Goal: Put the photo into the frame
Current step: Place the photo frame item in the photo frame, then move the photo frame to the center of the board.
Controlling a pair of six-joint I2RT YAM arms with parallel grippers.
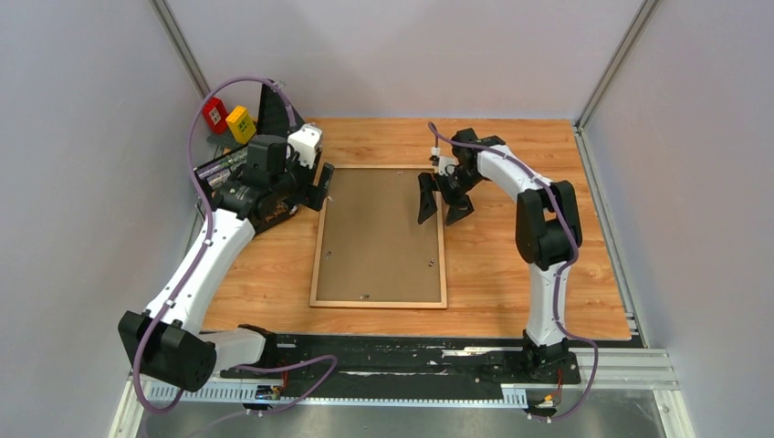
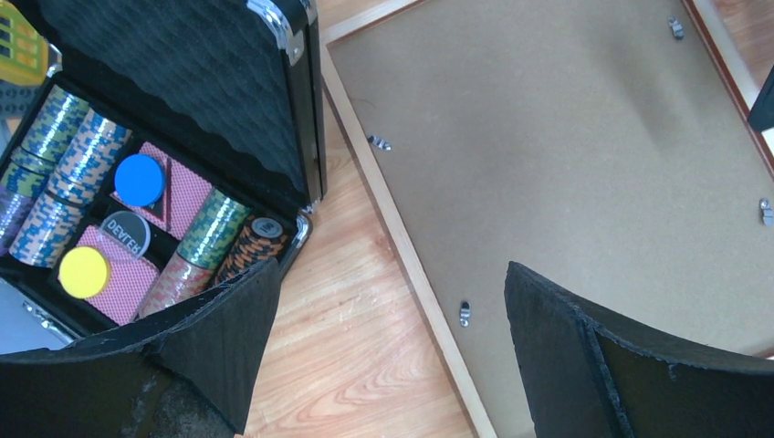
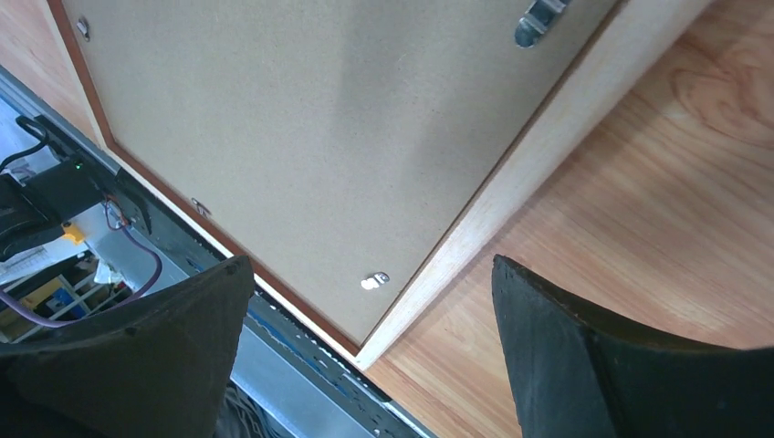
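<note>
The frame (image 1: 379, 303) lies face down in the middle of the table, pale wood back up, with the plain brown backing board (image 1: 379, 233) set in it under small metal clips (image 2: 465, 313). The photo is not in view. My left gripper (image 1: 321, 190) is open and empty at the frame's far left corner; in the left wrist view its jaws (image 2: 392, 365) straddle the left rail (image 2: 402, 237). My right gripper (image 1: 441, 212) is open and empty over the right rail (image 3: 549, 137), one finger above the board (image 3: 301, 119), the other above the table.
An open black case (image 2: 183, 91) with poker chips and cards stands just left of the frame, under my left arm (image 1: 233, 178). A red block (image 1: 215, 114) and a yellow block (image 1: 241, 123) sit at the back left. A black mounting rail (image 1: 411, 351) runs along the near edge.
</note>
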